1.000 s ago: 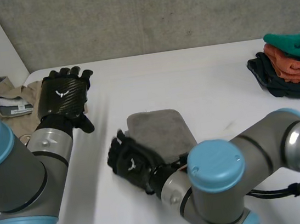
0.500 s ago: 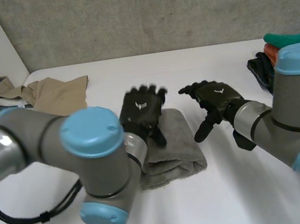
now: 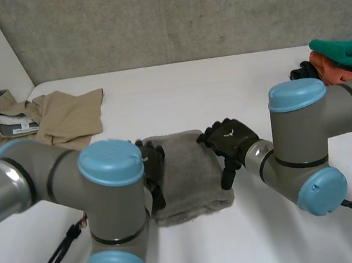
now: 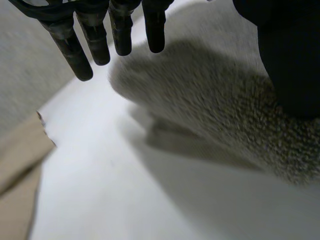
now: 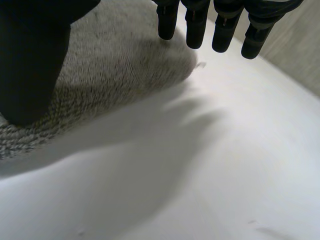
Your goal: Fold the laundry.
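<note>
Closed in on the grey towel (image 3: 184, 169) since half a second ago, with the left robot hand (image 3: 153, 167) now down at its left edge and the right robot hand (image 3: 228, 143) at its right edge.

Hard to see much of the left robot hand from the head view: tucked behind its own arm's blue cap (image 3: 110, 163), just dark fingers peeking out. Can't tell on either side whether fingertips touch the cloth.

From the left wrist: fingers (image 4: 120, 30) straight and spread, reaching past the towel's rounded edge, with the thumb (image 4: 290, 55) against the grey pile. Wide open, gripping nothing.

Same story from the right wrist: fingers (image 5: 195, 25) straight, pointing beyond the towel's corner over bare bench (image 5: 210, 165), thumb (image 5: 30, 60) down by the cloth. Open too, nothing held.

As for the towel: folded, lying flat mid-bench between the two arms.

Plenty of free white bench behind it. Well off to the left, a crumpled beige garment (image 3: 56, 111) at the far corner. Well off to the right, a stack of clothes (image 3: 339, 64) in dark, orange and green, cut off at the frame edge and partly hidden behind the right arm.
</note>
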`<move>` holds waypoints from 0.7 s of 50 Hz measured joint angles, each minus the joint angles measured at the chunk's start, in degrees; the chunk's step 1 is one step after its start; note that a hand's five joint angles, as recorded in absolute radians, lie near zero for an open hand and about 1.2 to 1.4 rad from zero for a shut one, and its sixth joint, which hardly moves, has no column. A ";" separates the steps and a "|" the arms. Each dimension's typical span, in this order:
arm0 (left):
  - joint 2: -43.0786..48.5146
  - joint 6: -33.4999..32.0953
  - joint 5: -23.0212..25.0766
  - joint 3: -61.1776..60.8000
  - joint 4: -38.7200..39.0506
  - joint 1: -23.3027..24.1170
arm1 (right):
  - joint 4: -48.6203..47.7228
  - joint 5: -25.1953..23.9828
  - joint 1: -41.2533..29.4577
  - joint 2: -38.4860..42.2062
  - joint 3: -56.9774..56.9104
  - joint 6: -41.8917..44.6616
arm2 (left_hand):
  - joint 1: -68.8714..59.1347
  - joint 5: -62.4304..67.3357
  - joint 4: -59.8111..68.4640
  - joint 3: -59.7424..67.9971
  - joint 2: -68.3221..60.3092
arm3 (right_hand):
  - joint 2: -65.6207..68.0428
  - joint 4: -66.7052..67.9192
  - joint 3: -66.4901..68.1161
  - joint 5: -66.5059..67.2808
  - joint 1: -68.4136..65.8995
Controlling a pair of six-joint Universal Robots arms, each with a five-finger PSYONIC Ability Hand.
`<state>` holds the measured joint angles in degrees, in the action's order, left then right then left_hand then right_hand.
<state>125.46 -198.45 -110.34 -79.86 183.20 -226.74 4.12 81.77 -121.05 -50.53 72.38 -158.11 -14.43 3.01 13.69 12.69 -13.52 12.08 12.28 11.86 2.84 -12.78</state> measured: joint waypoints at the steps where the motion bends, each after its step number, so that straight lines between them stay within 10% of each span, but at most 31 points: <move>1: -0.89 -0.10 0.13 0.31 0.17 -0.06 | -0.21 0.63 -0.27 -0.84 0.28 0.57 | 0.00 0.00 0.00 0.00 0.00 | 0.00 0.00 0.00 0.00 0.00; 8: -8.43 -0.29 7.72 3.50 1.05 -2.56 | -5.78 3.54 -2.57 -9.05 7.56 2.15 | -0.07 0.01 0.01 0.01 -0.01 | 0.00 0.00 0.00 0.00 0.00; 22: -14.43 0.36 44.76 9.81 -11.22 -8.22 | -26.87 4.03 -10.34 -13.17 28.02 1.99 | -1.16 2.99 2.46 2.89 -2.43 | -0.13 0.00 0.03 0.00 0.00; 35: -13.26 0.49 45.93 10.01 -12.94 -8.00 | -35.47 4.17 -10.66 -3.86 25.00 2.25 | -1.15 2.97 2.43 2.88 -2.43 | 8.33 8.20 8.66 7.93 -8.16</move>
<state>112.20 -197.97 -64.41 -69.85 170.26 -234.74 -31.35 85.94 -131.71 -54.40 97.38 -155.86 -15.59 5.97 16.12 15.57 -15.95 20.41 20.48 20.52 10.77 -20.94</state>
